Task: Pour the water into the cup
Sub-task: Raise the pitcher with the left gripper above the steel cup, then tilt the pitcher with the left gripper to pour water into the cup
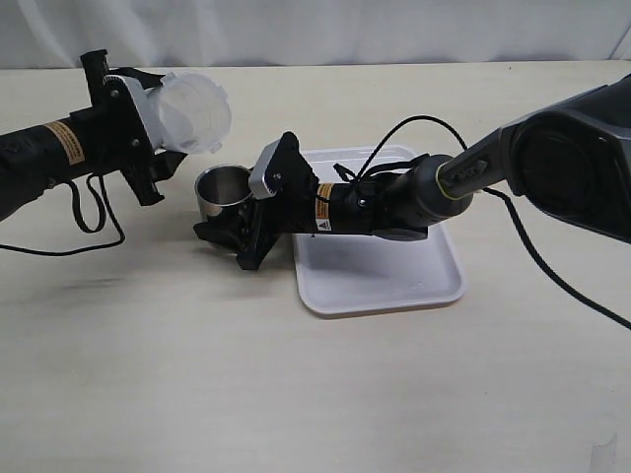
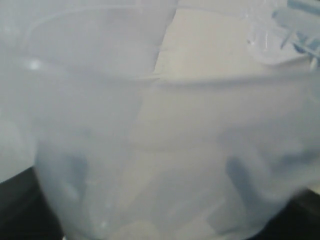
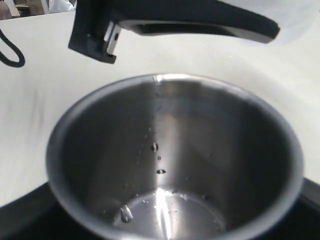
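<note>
The steel cup (image 1: 221,191) stands upright on the table just left of the tray. My right gripper (image 1: 227,215) is shut around its lower wall. In the right wrist view the cup (image 3: 170,150) fills the frame, with droplets on its inner wall and a thin film of water on the bottom. My left gripper (image 1: 166,120) is shut on a clear plastic container (image 1: 192,110), held tilted on its side above and left of the cup, mouth toward it. The container (image 2: 160,150) fills the left wrist view, and my fingers (image 2: 241,181) show as dark blurs through it.
A white tray (image 1: 385,271) lies on the table right of the cup, under my right arm. Black cables hang from both arms. A left gripper finger (image 3: 175,20) shows above the cup in the right wrist view.
</note>
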`<state>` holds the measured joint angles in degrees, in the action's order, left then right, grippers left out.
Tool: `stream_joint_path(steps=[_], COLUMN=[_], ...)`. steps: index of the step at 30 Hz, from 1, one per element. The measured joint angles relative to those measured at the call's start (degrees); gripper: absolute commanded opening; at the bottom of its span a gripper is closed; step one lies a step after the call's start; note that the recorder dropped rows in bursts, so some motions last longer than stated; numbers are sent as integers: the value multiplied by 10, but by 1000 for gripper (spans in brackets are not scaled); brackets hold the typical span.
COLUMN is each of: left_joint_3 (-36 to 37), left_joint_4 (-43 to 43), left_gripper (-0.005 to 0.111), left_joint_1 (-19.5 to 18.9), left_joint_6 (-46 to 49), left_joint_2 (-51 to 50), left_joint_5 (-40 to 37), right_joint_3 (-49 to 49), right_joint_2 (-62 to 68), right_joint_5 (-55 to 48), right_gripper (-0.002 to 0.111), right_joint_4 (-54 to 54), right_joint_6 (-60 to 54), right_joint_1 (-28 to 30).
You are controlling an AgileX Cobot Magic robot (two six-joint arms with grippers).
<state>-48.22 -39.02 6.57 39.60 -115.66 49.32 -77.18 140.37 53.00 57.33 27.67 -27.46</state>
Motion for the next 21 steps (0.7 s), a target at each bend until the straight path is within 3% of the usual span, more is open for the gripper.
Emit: stream_joint_path(steps=[21], left_joint_3=[0], left_joint_4=[1], left_gripper=[0], left_joint_1=[0], left_joint_6=[110], left_joint_2=[0], left_joint_5=[9], right_joint_3=[0], right_joint_2=[0], right_joint_5=[0], right_gripper=[4], right_joint_4=[0], right_joint_6=[0], right_joint_1=[0])
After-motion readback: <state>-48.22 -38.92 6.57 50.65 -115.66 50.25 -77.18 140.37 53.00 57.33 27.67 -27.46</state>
